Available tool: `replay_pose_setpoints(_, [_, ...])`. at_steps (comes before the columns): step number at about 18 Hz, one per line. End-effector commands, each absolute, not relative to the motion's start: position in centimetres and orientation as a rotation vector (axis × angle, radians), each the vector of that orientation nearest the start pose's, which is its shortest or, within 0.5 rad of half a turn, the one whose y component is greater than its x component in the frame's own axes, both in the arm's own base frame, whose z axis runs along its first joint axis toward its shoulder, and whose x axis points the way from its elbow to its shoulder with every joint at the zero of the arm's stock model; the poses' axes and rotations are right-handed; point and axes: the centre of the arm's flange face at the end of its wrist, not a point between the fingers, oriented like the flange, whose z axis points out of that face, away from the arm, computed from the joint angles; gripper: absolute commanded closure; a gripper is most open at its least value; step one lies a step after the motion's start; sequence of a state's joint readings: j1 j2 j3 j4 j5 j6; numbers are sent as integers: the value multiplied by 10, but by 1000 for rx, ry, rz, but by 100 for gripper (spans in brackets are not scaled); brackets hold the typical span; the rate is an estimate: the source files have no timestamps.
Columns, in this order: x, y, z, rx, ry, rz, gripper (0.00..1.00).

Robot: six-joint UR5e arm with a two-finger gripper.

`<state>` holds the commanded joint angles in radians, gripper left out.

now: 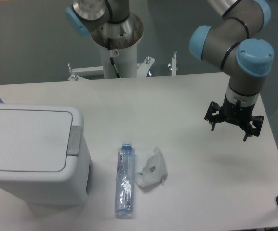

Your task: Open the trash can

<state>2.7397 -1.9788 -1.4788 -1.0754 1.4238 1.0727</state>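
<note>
Bin (33,154) at 9 o'clock, lid shut — bottle (124,180) and crumpled wrapper (152,168) just beside at 6. Gripper (233,126) hangs over table (187,96) at 3, fingers spread, empty.

Your UR5e arm (232,36) wears grey tube segments capped with light-blue joint covers, black rings marking each joint. Its white pedestal (119,57) carries a black cable. The black gripper (233,126) bristles with small spiky fittings.
</note>
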Motion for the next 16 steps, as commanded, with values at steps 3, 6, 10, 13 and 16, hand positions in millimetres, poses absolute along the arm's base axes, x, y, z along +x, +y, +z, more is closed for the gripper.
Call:
replay_pose_setpoints(3, [-544,404,358,-2834,-316,75,0])
replay_pose_setpoints(6, [-543,416,377,-2759,-421,55,0])
replay_pose_setpoints(10, [-518,452,396,-2588,-524,-120,0])
replay_pose_setpoints(13, [-499,482,423,-2520,-578,-162,0])
replay_pose_setpoints(16, [-465,505,453,-2482,-564,-147,0])
